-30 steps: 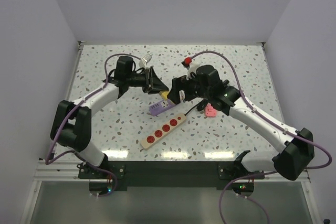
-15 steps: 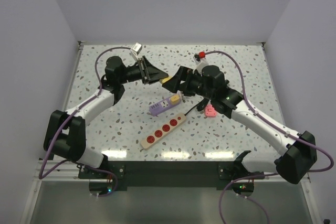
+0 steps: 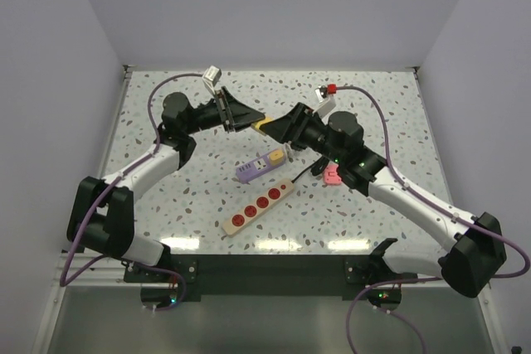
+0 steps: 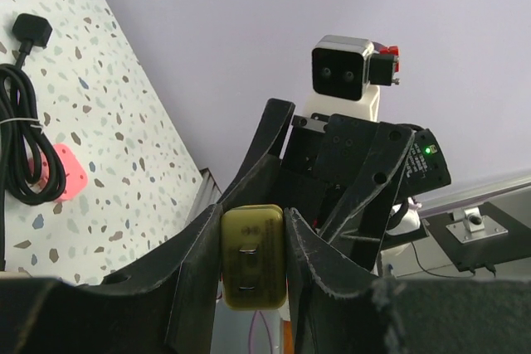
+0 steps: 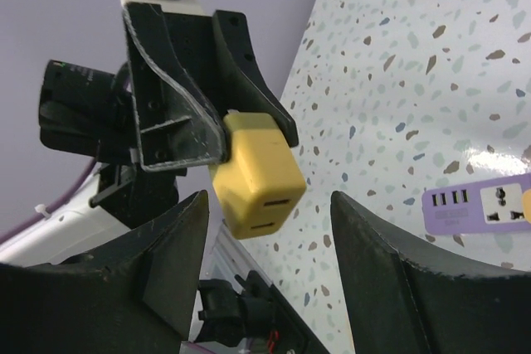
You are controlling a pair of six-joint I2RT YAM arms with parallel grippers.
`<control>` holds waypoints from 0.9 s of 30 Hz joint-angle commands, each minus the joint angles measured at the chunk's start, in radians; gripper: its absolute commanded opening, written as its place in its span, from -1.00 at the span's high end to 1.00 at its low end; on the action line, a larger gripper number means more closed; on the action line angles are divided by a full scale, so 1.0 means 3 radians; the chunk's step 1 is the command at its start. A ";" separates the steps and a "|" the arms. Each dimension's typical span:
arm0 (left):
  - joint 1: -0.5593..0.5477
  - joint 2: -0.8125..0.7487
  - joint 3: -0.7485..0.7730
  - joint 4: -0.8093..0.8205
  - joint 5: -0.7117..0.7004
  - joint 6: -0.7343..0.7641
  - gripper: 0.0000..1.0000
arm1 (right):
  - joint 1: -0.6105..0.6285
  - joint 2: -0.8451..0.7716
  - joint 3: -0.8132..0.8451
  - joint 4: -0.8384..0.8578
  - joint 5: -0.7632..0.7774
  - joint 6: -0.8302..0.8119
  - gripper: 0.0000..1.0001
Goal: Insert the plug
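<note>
Two grippers face each other in the top view, the left gripper (image 3: pixel 251 119) and right gripper (image 3: pixel 275 127), at the yellow plug (image 3: pixel 262 124) aloft over the surface (image 3: pixel 191 196); both arms stand higher and further back than a second ago. In the left wrist view the left gripper clamps the plug's (image 4: pixel 252 256) flat sides; it looks small, rigid, light and smooth, so its free faces suit a grip. In the right wrist view the right gripper straddles the plug (image 5: pixel 255 176), jaws open, gaps either side.

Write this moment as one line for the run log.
left pincer: shut on yellow cube-shaped plastic plug, lifted | right pincer: open, flanking plug, not touching | purple rectangular socket strip: on table
</note>
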 commanded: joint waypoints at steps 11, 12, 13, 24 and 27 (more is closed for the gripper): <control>0.0027 -0.0110 -0.0061 0.0442 0.0032 -0.0168 1.00 | -0.0018 0.0046 -0.0035 0.0672 -0.0019 0.0212 -0.11; 0.0027 -0.0110 -0.0066 0.0453 0.0032 -0.0178 1.00 | -0.0013 0.0066 -0.0025 0.0683 -0.0035 0.0212 -0.08; 0.0027 -0.0110 -0.0066 0.0463 0.0027 -0.0178 1.00 | -0.0013 0.0092 0.0010 0.0683 -0.0055 0.0217 -0.04; 0.0022 -0.0044 -0.0128 0.0775 0.0073 -0.0342 1.00 | -0.0018 0.0184 0.0011 0.0837 -0.0132 0.0243 0.45; 0.0027 -0.0054 -0.0138 0.0627 0.0093 -0.0220 0.66 | -0.0018 0.0128 -0.0010 0.0791 -0.0030 0.0207 0.92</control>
